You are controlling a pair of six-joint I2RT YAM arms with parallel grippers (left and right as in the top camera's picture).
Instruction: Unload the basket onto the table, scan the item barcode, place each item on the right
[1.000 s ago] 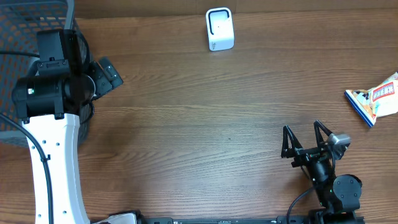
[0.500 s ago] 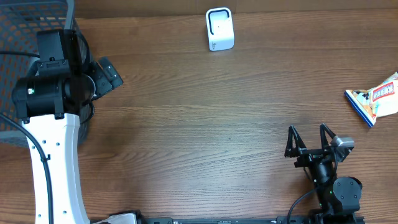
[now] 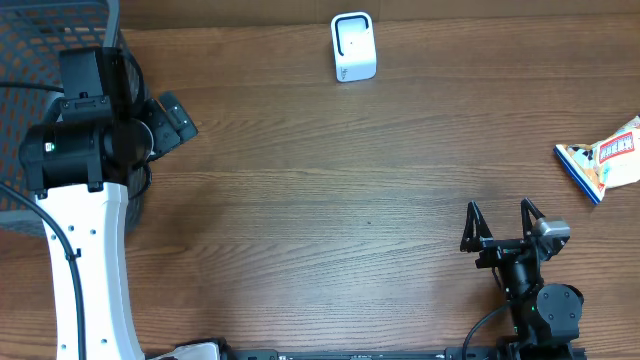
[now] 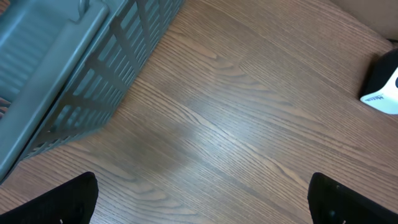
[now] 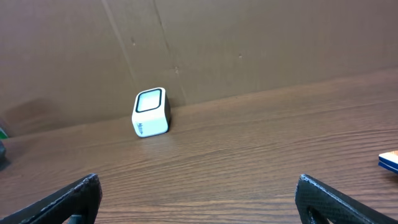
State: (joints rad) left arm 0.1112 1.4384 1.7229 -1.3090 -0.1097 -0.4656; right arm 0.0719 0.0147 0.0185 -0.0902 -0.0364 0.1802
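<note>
The right gripper (image 3: 498, 212) hangs low at the near edge, jaws apart and empty. The left gripper (image 3: 172, 118), also open, sits by the basket (image 3: 30, 60). The packet (image 3: 603, 158) lies at the far right; it looks light, crinkly and slippery, best pinched at a flat edge. The scanner (image 3: 352, 46) stands at the back.

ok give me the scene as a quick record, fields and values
scanner: white, far edge of table, upright
item: snack packet, right edge of table, lying flat
basket: grey, far left corner
left end effector: open, empty, beside basket
right end effector: open, empty, near front right
barcode scan: not yet done, packet untouched
</note>
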